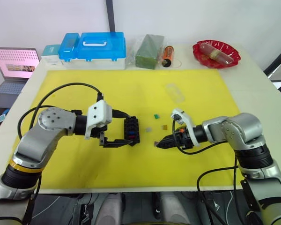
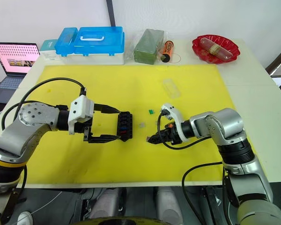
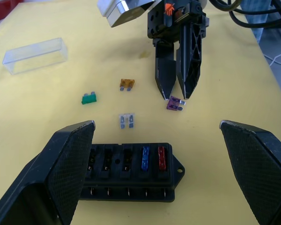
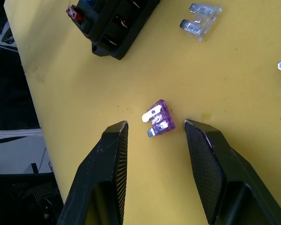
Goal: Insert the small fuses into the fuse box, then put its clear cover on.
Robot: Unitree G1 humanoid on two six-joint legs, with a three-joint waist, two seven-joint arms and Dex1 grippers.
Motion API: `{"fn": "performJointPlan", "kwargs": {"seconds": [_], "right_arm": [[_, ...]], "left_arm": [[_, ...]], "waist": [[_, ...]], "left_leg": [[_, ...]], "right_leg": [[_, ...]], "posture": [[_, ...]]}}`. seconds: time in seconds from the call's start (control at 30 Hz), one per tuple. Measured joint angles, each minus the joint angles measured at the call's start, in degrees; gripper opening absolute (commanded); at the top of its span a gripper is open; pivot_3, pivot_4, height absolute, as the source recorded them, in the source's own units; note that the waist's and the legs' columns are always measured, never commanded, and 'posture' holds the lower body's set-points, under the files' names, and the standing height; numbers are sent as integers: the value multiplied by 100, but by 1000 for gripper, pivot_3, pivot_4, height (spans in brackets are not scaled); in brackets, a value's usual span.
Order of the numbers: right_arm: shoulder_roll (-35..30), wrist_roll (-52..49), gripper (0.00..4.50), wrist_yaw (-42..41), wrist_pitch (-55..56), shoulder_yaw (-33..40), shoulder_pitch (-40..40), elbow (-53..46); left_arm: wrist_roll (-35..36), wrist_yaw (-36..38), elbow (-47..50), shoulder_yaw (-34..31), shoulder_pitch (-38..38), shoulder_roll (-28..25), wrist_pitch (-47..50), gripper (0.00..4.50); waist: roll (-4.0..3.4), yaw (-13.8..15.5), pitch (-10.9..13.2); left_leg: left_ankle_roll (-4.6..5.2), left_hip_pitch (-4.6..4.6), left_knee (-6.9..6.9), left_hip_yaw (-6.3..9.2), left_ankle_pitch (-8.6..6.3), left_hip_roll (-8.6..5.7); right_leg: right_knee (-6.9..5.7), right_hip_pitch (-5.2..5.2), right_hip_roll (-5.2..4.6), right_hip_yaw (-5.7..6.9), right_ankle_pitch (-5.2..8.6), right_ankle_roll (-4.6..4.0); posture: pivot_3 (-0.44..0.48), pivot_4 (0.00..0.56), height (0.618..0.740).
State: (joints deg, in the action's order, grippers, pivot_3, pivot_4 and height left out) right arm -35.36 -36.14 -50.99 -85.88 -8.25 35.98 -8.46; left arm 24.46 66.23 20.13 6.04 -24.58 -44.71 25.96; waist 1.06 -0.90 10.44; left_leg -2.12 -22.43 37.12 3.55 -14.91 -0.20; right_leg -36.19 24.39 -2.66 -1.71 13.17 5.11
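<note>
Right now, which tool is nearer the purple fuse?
Right. The right tool hangs open right over the purple fuse, fingers either side. The left tool is apart from it, open around the fuse box.

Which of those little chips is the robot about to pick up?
Look at the yellow mat, just to the right of the black fuse box. The purple fuse lies flat between the open fingers of the right tool; the clear, orange and green chips lie farther off.
</note>
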Motion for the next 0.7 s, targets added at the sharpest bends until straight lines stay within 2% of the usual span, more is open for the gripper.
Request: {"fn": "performJointPlan", "kwargs": {"seconds": [0.53, 0.63, 0.7], "right_arm": [[147, -276, 2057, 267, -123, 81, 22, 315], [159, -294, 1470, 316, -119, 83, 25, 342], [158, -290, 755, 355, -105, 82, 25, 399]], "left_arm": [[-1, -28, 0, -1, 48, 0, -1, 4500], [-1, -30, 0, -1, 89, 0, -1, 4500], [-2, -31, 0, -1, 96, 0, -3, 4500]], "waist": [[1, -6, 0], [1, -14, 0], [1, -11, 0]], "left_leg": [[0, 1, 0, 1, 0, 0], [0, 1, -1, 1, 0, 1], [0, 1, -1, 1, 0, 1]], "right_leg": [[0, 0, 1, 0, 0, 0], [0, 0, 2, 0, 0, 0], [0, 0, 2, 0, 0, 0]], "posture": [[0, 150, 740], [0, 150, 740], [0, 150, 740]]}}
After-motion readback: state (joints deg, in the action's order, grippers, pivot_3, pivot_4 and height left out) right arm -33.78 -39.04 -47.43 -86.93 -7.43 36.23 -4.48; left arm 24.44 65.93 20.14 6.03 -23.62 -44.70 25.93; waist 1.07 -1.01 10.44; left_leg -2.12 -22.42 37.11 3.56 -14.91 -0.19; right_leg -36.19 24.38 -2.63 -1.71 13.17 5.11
